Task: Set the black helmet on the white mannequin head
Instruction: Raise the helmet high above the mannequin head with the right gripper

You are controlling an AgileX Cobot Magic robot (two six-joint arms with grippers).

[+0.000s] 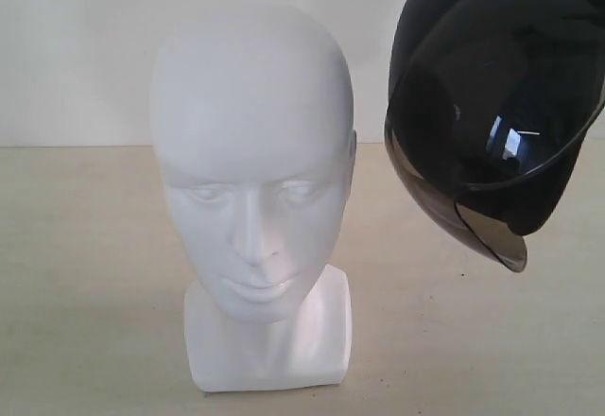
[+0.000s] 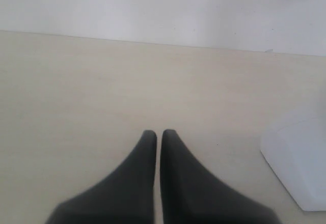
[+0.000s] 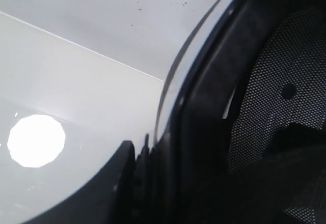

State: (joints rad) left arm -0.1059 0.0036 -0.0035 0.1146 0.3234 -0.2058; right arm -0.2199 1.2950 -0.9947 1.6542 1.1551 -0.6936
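Rim of helmet (image 1: 492,76) apparently pinched in right gripper (image 3: 145,150), beside mannequin head (image 1: 250,151); left gripper (image 2: 158,132) closed, empty.

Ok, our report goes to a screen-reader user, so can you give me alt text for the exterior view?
A black helmet with a smoky visor hangs tilted in the air at upper right, beside and apart from a white mannequin head standing upright on a pale table, face toward the camera.
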